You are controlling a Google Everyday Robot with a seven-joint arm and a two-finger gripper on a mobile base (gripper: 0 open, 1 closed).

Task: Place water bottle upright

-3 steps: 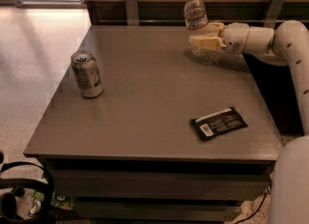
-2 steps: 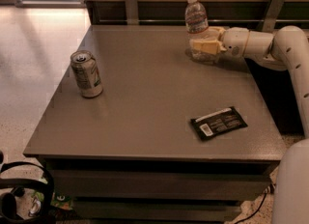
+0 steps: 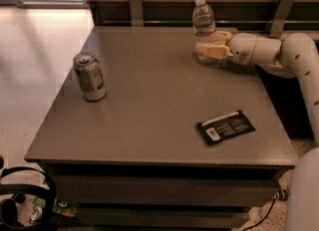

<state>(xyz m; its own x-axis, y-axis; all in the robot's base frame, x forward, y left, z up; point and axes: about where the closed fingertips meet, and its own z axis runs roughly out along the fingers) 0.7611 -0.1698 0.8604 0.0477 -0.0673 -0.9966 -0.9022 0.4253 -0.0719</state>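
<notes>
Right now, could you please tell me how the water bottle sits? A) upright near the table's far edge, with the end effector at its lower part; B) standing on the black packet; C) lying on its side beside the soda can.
A: the water bottle stands cap-up near the far edge of the table, with the end effector at its lower part.

The water bottle [image 3: 203, 20] stands upright at upper centre-right of the frame; clear, ribbed, white cap, pale label; the gripper [image 3: 210, 51] covers its lower part.
</notes>
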